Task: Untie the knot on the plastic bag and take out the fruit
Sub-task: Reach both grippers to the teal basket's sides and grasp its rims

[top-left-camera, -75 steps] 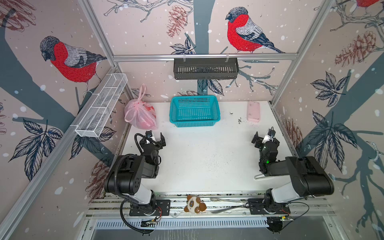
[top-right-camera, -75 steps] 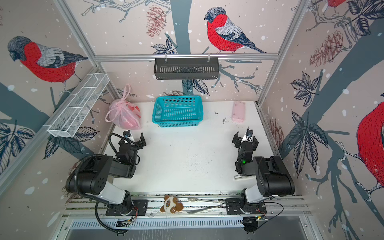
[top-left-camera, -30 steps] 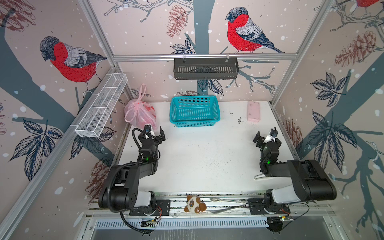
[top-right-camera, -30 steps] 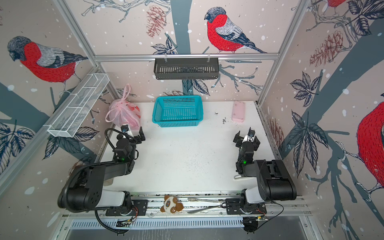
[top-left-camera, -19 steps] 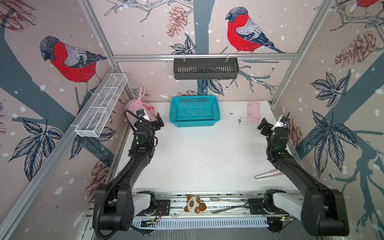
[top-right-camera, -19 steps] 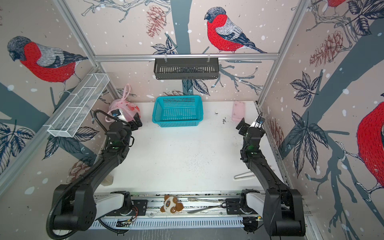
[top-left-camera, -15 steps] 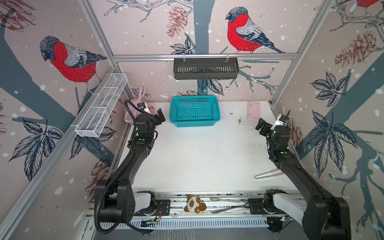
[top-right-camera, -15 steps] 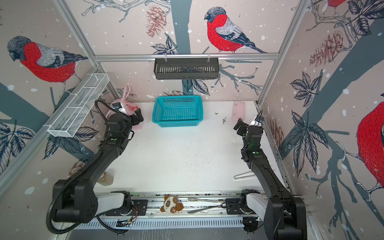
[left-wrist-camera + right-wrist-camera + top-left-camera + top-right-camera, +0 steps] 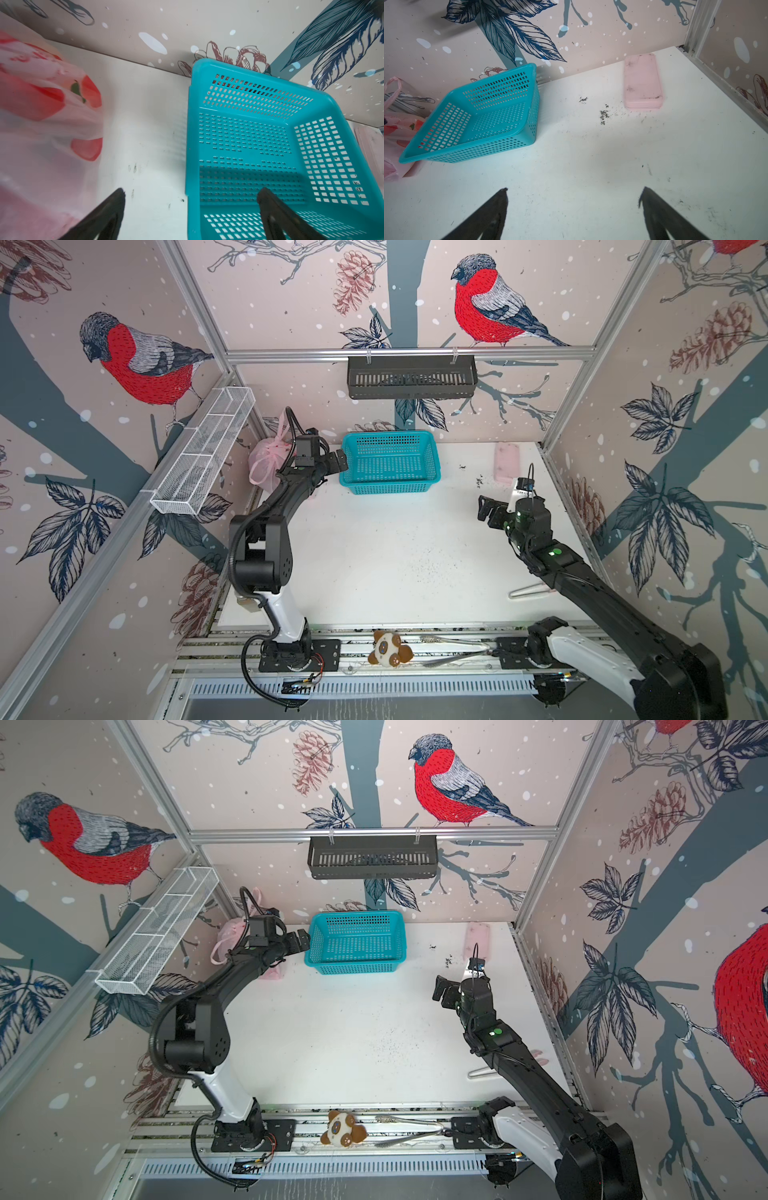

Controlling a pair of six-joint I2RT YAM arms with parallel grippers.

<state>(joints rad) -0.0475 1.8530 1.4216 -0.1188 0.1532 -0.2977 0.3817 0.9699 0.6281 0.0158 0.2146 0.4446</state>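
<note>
Pale-pink film, thin and see-through, makes up the plastic bag (image 9: pixel 261 466), which sits slumped in the far left corner of the bench (image 9: pixel 395 556), against the left wall and just beside the left end of the teal basket (image 9: pixel 390 436). I judge it soft, shapeless, slippery to pinch and easy to tear, with its weight low in the belly where the fruit must lie. The fruit itself cannot be made out: the red patches (image 9: pixel 31 99) in the left wrist view may be print or contents. The best hold looks to be high up. A loop handle (image 9: pixel 284 425) stands free above the bag, and the knot (image 9: pixel 277 444), which I take to be the bunched lump at its top, is partly hidden behind the left arm. Pinching a tail close to that lump should serve better than squeezing the belly. The left gripper (image 9: pixel 337 461) hangs empty with jaws wide apart, one finger over bare bench beside the bag, the other over the basket. The right gripper (image 9: pixel 486 510) likewise gapes empty over the bench's right side, well apart from the bag and near a pink block (image 9: pixel 507 462) by the far right corner. Some red marks on the film may be lettering, but they are too blurred to read, and no brand or label is legible.
</note>
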